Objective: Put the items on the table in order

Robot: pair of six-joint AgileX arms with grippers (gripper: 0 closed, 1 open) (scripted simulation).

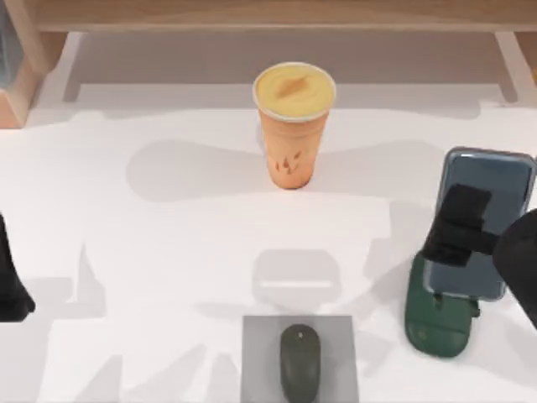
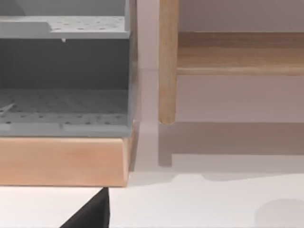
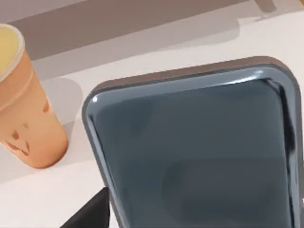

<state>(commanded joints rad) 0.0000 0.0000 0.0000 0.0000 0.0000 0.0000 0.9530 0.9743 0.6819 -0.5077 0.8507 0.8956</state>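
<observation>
Right gripper at right of frame, seemingly clamped on tall blue-grey slab phone seated in dark green stand, orange cup with yellow lid upper centre of white desk, olive-grey mouse on grey square pad bottom centre, left arm parked at left edge, its gripper state unclear.

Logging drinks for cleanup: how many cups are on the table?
1. The orange cup stands upright at the table's back centre, apart from everything else. None seems hidden.

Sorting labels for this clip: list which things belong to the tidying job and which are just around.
Job: mouse, phone, orange cup, white table, right gripper at the phone.
Around: grey pad, green stand, wooden shelf, left arm parked at the left edge.
</observation>
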